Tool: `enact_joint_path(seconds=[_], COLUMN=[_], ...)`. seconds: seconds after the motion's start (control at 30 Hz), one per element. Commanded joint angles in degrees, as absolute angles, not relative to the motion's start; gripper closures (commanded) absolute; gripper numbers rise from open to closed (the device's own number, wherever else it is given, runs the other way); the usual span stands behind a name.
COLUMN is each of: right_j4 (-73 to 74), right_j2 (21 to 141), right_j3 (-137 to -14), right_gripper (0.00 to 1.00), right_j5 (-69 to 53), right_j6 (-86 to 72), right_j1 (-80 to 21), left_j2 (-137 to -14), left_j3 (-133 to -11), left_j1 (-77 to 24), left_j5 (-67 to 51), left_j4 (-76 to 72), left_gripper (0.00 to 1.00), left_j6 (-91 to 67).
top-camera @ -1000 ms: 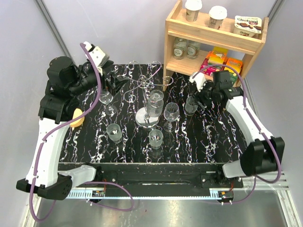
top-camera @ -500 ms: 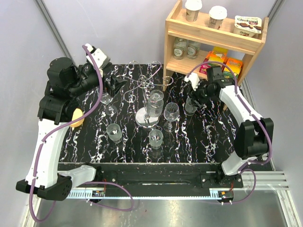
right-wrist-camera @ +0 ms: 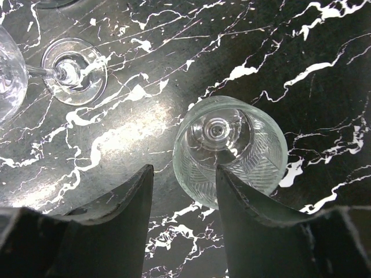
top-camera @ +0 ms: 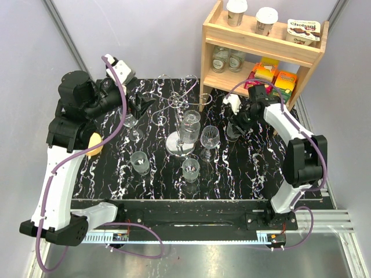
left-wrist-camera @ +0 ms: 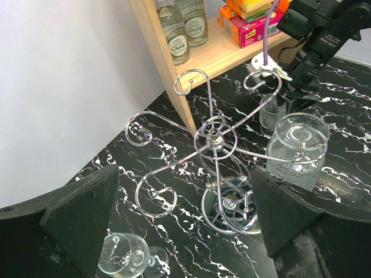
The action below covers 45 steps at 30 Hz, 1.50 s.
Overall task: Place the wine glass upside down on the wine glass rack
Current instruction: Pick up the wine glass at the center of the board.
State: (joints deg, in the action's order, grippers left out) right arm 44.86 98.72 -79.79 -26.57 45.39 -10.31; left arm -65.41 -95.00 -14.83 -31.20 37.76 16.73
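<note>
1. The wine glass rack (left-wrist-camera: 214,136) stands mid-table (top-camera: 232,179), toward the back edge, with its disc base on the marbled top.
2. The wine glass (right-wrist-camera: 229,150) stands near the back right corner, apart from the rack.
3. The right gripper (right-wrist-camera: 185,172) hangs over this glass, its fingers parted beside the rim and not clamped on it.
4. The left gripper (left-wrist-camera: 184,174) hovers left of the rack, spread wide and grasping nothing.

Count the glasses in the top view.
6 glasses: one by the left gripper, two near the front, one at the rack, one right of it, one under the right gripper. Clear glass; more may be hidden.
</note>
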Motion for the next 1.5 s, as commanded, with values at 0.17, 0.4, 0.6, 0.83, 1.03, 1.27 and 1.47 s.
enact_joint_path(seconds=[0.17,0.4,0.6,0.83,1.03,1.27,1.47], right_j4=[42.2,42.3,42.0,42.2,44.4,49.6,54.7], right_j2=[101.2,102.5,102.0,97.4,88.1,75.8,70.6], right_j3=[-79.7,-79.9,-79.3,-78.5,-78.1,-82.3,-92.5], right_gripper=[0.52,0.63,0.79,1.0,1.0,1.0,1.0], right_j5=[-23.0,-20.4,-18.5,-19.2,-21.2,-23.3,-25.6], right_j6=[46.1,46.7,47.5,45.4,40.9,36.5,33.7], right_j1=[-13.4,-13.7,-13.7,-13.7,-13.6,-13.6,-13.7], left_j2=[-64.8,-64.4,-64.1,-63.9,-64.3,-68.5,-73.5], left_j3=[-94.3,-94.1,-93.5,-92.7,-94.1,-100.2,-105.2], left_j1=[-14.5,-14.4,-14.5,-14.4,-14.5,-14.9,-18.4], left_j5=[-31.0,-31.1,-31.4,-31.8,-33.0,-38.1,-39.8], left_j4=[36.3,36.3,36.3,36.0,34.3,33.0,33.0], left_gripper=[0.01,0.01,0.01,0.01,0.01,0.01,0.01], left_j6=[17.4,17.5,17.5,16.8,14.1,7.4,4.0])
